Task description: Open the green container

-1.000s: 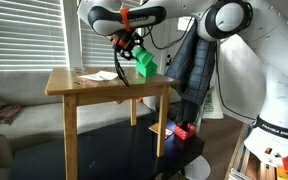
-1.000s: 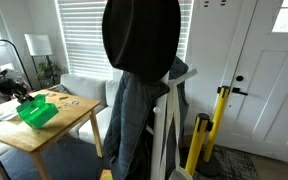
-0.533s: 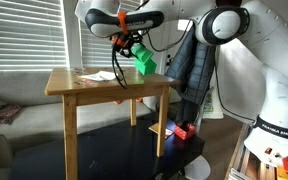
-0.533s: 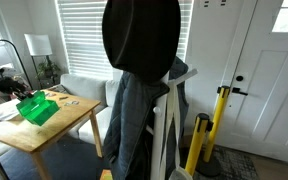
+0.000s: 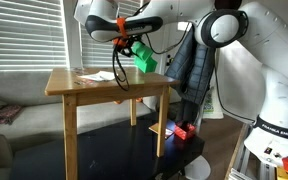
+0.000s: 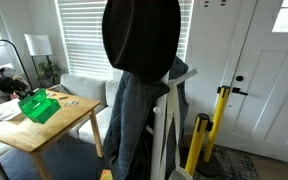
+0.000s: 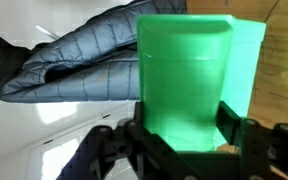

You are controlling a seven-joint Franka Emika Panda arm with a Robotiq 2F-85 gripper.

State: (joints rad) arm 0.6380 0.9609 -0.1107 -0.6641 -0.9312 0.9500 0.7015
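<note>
The green container has risen a little over the last second and now hangs higher above the wooden table, carried up by the gripper. In both exterior views it sits tilted and seems clear of the table top, though the gap beneath it is too small to judge well. In the wrist view the gripper has its dark fingers clamped against opposite sides of the green container, which fills the middle of that picture. The container hangs over the part of the table top nearer the quilted jacket, short of that end's edge. Open air lies above and in front of it, and the window blinds stand behind. A black cable loops down from the wrist toward the table top, beside the white papers. In an exterior view the green container hangs over the table, with bare wood around it up to the edge nearest the camera. The jacket stands past the table's corner, apart from it, and a sofa runs along the far side. By count there is one green container, one table, one jacket, one arm with one gripper, and a few papers whose number I cannot tell. A red object lies on the floor beyond the table legs.
</note>
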